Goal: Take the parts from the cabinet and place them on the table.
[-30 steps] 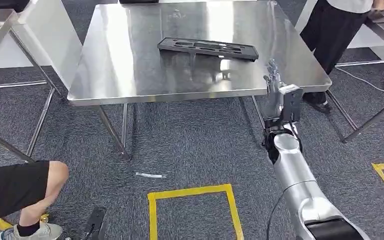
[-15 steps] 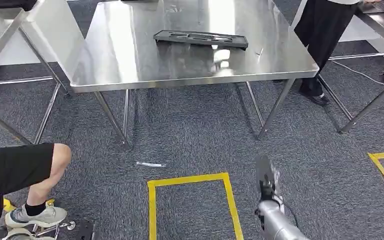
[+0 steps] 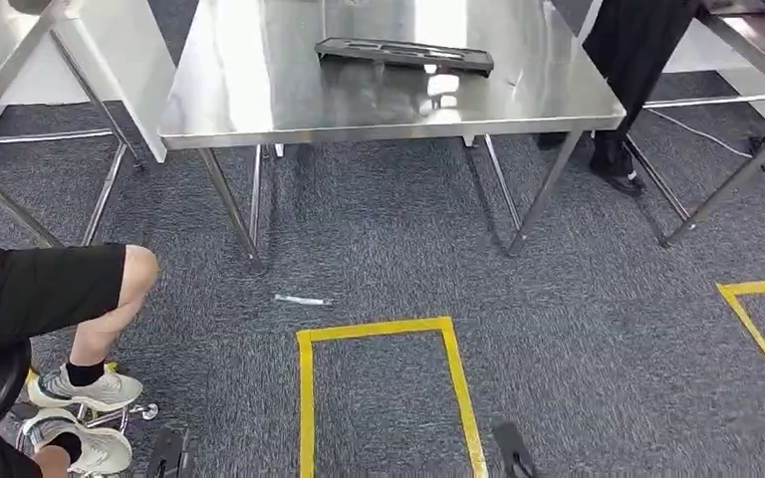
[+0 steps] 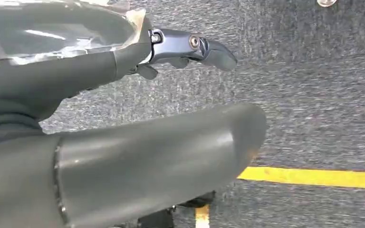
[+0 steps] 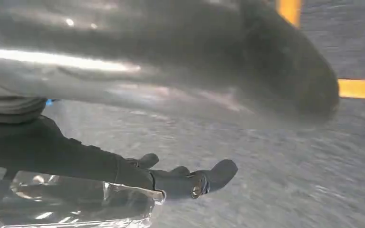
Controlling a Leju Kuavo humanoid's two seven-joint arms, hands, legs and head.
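A long black moulded part (image 3: 404, 56) lies flat on the steel table (image 3: 259, 100), near its far middle. My right hand (image 5: 100, 85) hangs low over the grey carpet with its fingers stretched out and nothing in it; its dark tip (image 3: 511, 453) pokes in at the bottom of the head view. My left hand (image 4: 100, 71) also hangs above the carpet, fingers (image 4: 195, 46) extended and apart from the thumb, holding nothing. Both hands are well short of the table.
A person sits at the left, legs and sneakers (image 3: 80, 388) on the floor. Another person (image 3: 628, 60) stands at the table's far right corner. Yellow tape (image 3: 379, 329) marks a square on the carpet, a small white strip (image 3: 302, 299) beside it. More steel tables flank both sides.
My right arm has dropped from the table's right edge down to hang by the floor. The camera has shifted, so the table sits higher in the picture. The black part stays on the table.
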